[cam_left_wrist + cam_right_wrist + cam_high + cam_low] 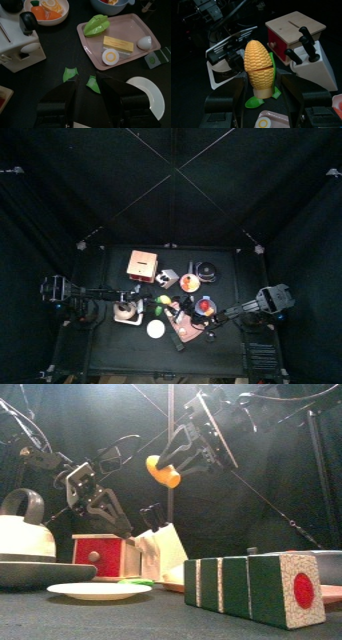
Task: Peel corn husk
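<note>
Cob: a yellow corn cob (259, 62) is held upright between the jaws of the right end effector (260, 82), raised well above the worktop; in the front view it shows as a yellow shape (163, 471) high in the air.
Corn husk: most of the cob is already bare. One green leaf (254, 102) is seen along the cob's side. Two loose green husk pieces (70, 74) (93, 84) lie on the dark worktop (47, 90), and a larger green leaf (95, 24) rests on the pink tray (148, 31).
Right end effector: its jaws are set wide and are closed on the cob's lower half.
Left end effector (85, 92): its jaws are spread wide and nothing is held; it hangs above the loose husk pieces.
Step in hand: judged to be removal of the last leaf along the cob's side.
How it is done well: the cob should be kept steady and upright by the right arm while the leaf tip alone is pinched and pulled away from the cob's side, so the cob is not dragged from its grip.
Risk: the cob could twist or slip.
Worktop: crowded with a knife block (302, 43), a white plate (148, 94), a bowl of orange pieces (45, 10).
Room: closed in by black curtains.
</note>
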Robot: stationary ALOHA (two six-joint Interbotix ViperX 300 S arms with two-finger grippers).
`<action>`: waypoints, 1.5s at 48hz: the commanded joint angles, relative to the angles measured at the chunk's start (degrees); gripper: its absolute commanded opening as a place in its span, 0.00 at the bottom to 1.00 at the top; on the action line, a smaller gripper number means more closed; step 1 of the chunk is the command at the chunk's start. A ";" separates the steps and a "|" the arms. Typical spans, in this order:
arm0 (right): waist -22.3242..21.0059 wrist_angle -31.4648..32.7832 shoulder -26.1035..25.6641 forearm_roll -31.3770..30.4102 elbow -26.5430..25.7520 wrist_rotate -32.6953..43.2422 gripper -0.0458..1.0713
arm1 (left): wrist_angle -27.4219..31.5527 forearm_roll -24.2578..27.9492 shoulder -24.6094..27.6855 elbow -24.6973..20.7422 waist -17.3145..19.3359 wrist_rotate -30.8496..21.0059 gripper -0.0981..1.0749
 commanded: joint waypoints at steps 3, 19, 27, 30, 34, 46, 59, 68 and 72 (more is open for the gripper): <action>0.09 1.49 -0.88 -1.14 -0.62 -0.26 0.55 | -1.85 -2.72 -4.66 0.44 -0.35 -0.09 0.72; 0.35 10.02 1.32 -0.62 -3.25 -0.88 0.55 | -16.61 -20.39 -10.46 4.83 -3.34 -0.62 0.72; 0.35 11.87 4.66 3.25 -7.91 -8.88 0.55 | -21.88 -21.80 -9.40 4.48 -5.80 -0.62 0.72; 0.26 12.74 6.77 5.62 -10.99 -14.24 0.55 | -22.85 -21.80 -8.79 4.04 -6.94 -0.26 0.73; 0.62 14.77 9.05 8.88 -14.59 -21.62 0.55 | -23.38 -21.88 -8.26 4.04 -7.21 0.00 0.74; 1.76 17.93 12.13 14.59 -20.65 -29.53 0.55 | -24.52 -20.48 -7.91 4.04 -7.56 0.26 0.87; 1.85 16.70 13.01 13.10 -21.71 -29.36 0.55 | -29.00 -20.30 -6.33 4.22 -7.29 0.26 0.96; 1.85 16.52 13.18 13.01 -22.41 -29.36 0.55 | -31.73 -20.39 -4.04 3.78 -7.56 -0.09 0.96; 1.85 16.44 13.36 13.10 -22.59 -29.44 0.55 | -31.82 -20.48 -2.99 3.34 -7.56 -0.35 0.96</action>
